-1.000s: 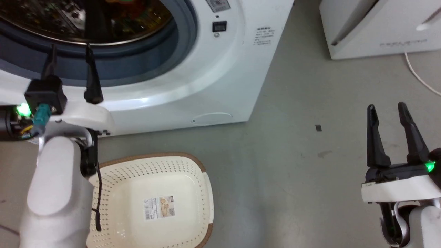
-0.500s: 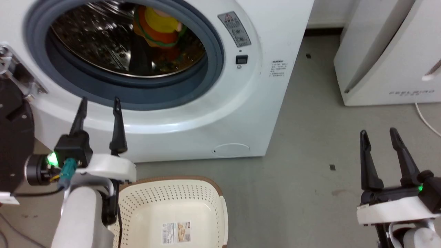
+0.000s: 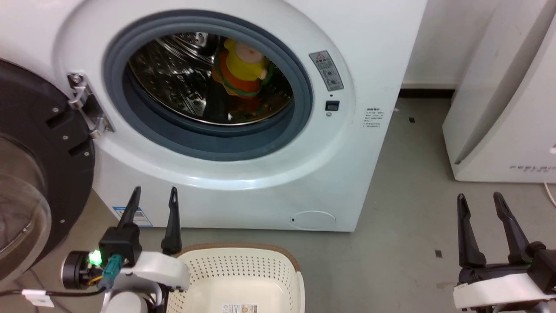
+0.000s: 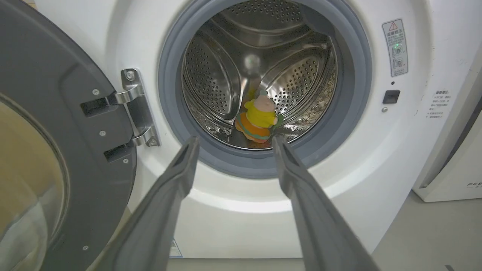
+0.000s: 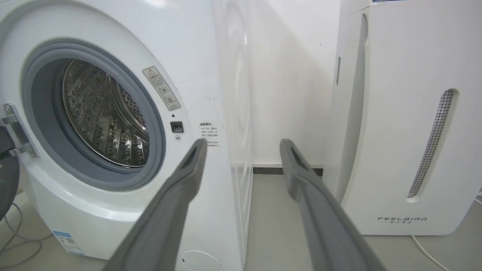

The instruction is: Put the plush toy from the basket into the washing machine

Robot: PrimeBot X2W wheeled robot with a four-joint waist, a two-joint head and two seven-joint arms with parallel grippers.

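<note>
head camera: tilting upward over the last second, bringing the whole porthole of the washing machine (image 3: 382,52) into frame and sliding the basket (image 3: 236,248) down to the bottom edge.
left fingers (image 3: 173,217): drawing back from the grey gasket, now hanging low before the machine's front panel, just above the basket's brown rim; standing spread apart, gripping nothing.
right fingers (image 3: 467,234): hovering well off to the right over the floor, likewise parted and carrying nothing.
plush toy (image 4: 258,120): sitting inside the steel drum (image 3: 173,82), toward the back, resting on its orange-and-green base, long axis roughly upright, head uppermost.
bearing: lying straight ahead of and above the left fingers, framed between them in the left wrist view; sitting far nearer the left arm than the right.
door (image 3: 39,174): hanging wide open on its hinge at the left.
judgement: looking done as to placement, calling for no further grasp, only a retreat clear of the porthole.
</note>
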